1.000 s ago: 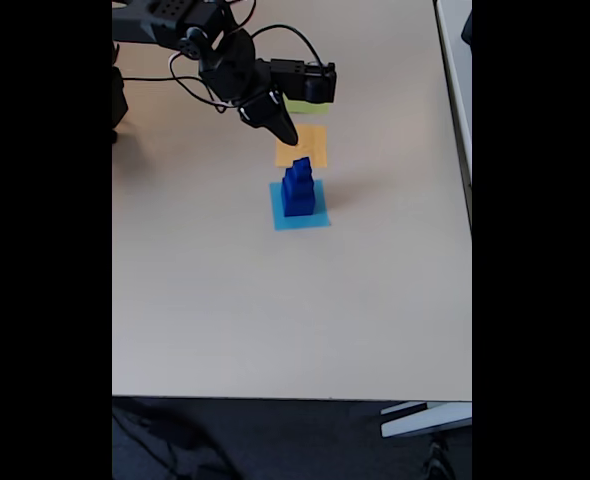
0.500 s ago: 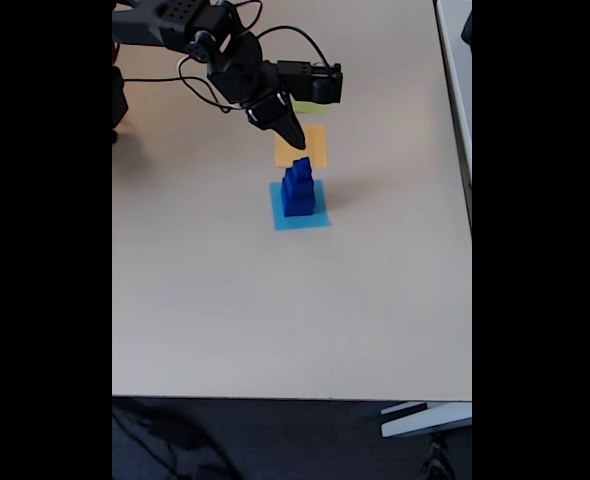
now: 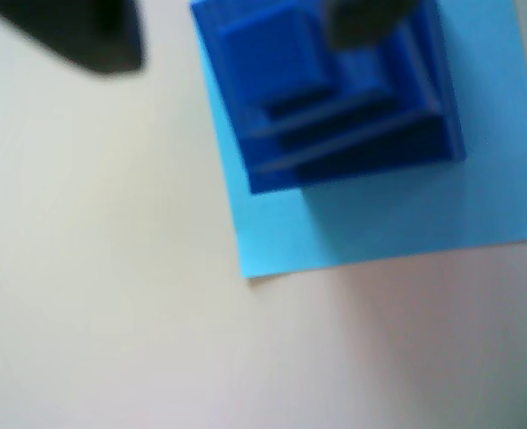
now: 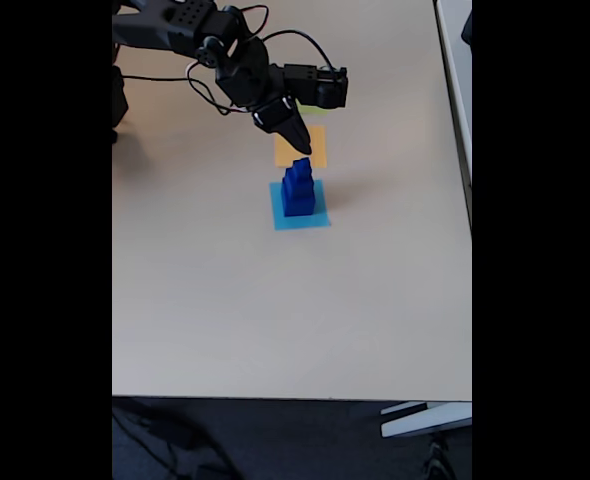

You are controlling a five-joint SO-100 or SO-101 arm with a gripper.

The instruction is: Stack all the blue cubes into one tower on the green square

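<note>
Four dark blue cubes stand piled as a stepped tower (image 4: pixel 297 188) on a flat light-blue square (image 4: pixel 315 218), largest at the bottom. My gripper (image 4: pixel 300 151) hangs just over the tower's top. The wrist view looks down on the tower (image 3: pixel 353 116) and the light-blue square (image 3: pixel 397 223). There my gripper (image 3: pixel 228 27) is open, one dark finger (image 3: pixel 76 31) at the upper left and the other over the cubes' far side. The small top cube (image 3: pixel 263 63) lies between them, untouched as far as I can tell. Only a thin strip of the green square (image 4: pixel 311 108) shows under the wrist.
An orange square (image 4: pixel 315 150) lies between the green and light-blue ones, partly behind my gripper. The arm and its cables (image 4: pixel 205 50) reach in from the upper left. The table's right edge (image 4: pixel 469 200) and front edge (image 4: pixel 275 397) bound a wide bare tabletop.
My gripper has moved right and down, from above the orange square to just over the tower's top. The tower has not moved.
</note>
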